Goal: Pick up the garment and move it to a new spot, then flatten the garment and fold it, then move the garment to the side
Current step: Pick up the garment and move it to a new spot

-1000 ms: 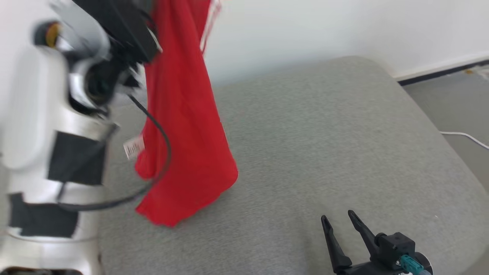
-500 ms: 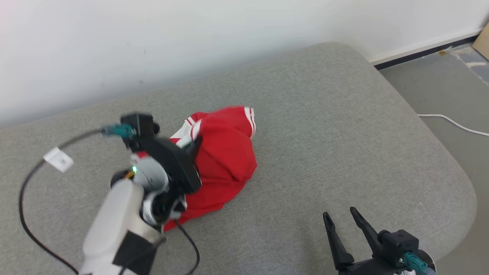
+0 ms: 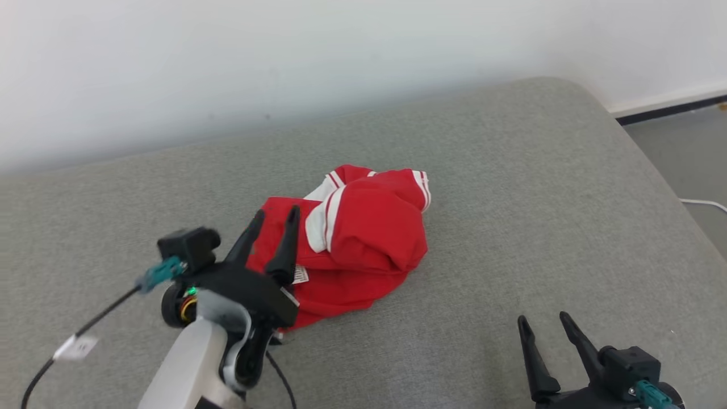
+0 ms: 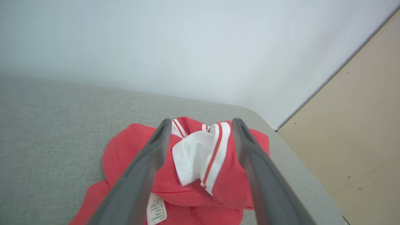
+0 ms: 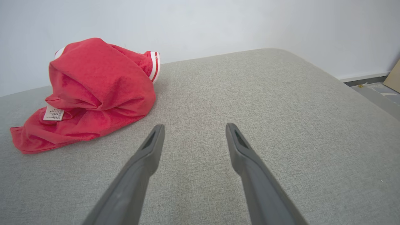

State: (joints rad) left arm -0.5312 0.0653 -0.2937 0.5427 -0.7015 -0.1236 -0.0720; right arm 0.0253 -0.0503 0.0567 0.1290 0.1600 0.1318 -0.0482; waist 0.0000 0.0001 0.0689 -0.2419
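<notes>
The garment [image 3: 363, 244] is a red top with white striped trim, lying crumpled in a heap near the middle of the grey cushion [image 3: 511, 187]. My left gripper [image 3: 276, 216] stands open just over the heap's left edge, gripping nothing. Through the left wrist view the garment [image 4: 200, 175] shows between and beyond the spread fingers [image 4: 150, 162], white trim and care label up. Low at the right, my right gripper [image 3: 544, 324] is open and apart from the cloth. From the right wrist view the garment [image 5: 93, 93] lies to the far left of that open gripper [image 5: 193, 128].
A white wall [image 3: 284, 68] runs behind the cushion. The cushion's rounded right edge drops to grey floor [image 3: 681, 147], where a white cable [image 3: 704, 203] lies. A black cable with a white tag [image 3: 74, 347] trails from my left wrist. A beige panel [image 4: 359, 131] shows in the left wrist view.
My left gripper carried the hanging garment down onto the cushion, then opened and let it go; the garment now lies in a heap. The head camera shifted. The right gripper stayed open.
</notes>
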